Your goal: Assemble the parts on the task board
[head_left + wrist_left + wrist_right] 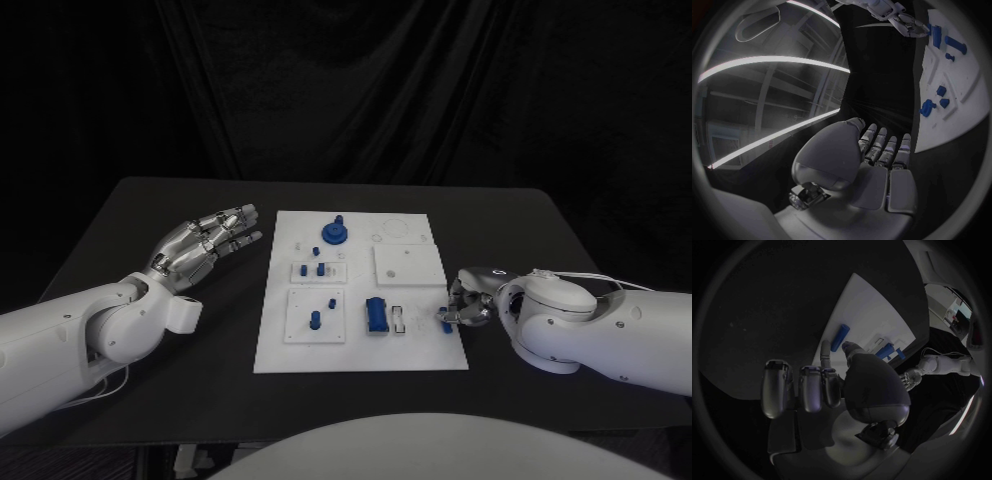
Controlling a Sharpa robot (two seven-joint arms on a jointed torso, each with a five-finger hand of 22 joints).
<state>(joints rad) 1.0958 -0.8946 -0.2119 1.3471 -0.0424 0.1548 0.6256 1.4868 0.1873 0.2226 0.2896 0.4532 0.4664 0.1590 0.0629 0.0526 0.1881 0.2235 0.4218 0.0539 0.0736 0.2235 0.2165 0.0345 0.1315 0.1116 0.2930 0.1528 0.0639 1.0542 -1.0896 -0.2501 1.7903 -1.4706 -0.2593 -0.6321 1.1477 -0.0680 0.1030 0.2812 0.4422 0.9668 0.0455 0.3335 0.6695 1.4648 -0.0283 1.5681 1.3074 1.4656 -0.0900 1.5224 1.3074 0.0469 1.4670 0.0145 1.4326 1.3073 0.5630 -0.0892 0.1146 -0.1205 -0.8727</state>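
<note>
the task board [418, 350] lies in the middle of the black table [144, 210], a white plate with several raised white squares on it. near its far end a round blue part [333, 235] stands with a short stem on top. toward the near end a long blue block [375, 315] lies flat, and small blue pegs [317, 270] dot the squares to its left – too small to tell their shapes apart.

the left hand [209, 240] hovers over the bare table just beside the board's left edge, fingers stretched out, slightly apart, holding nothing. in the left wrist view the same fingers [879, 145] lie straight and side by side, pointing toward the board's edge, clear of it.

the right hand [464, 305] sits at the board's right edge near its near corner, fingers curled inward. a small blue part [446, 322] shows at the fingertips, but the wrist housing covers most of the hand, so i cannot tell whether it is pinched or only lies beside them. in the right wrist view the fingers [811, 390] bend down toward the table, and a blue bar [840, 337] lies on the white board just beyond the fingertips – contact cannot be made out there either.
</note>
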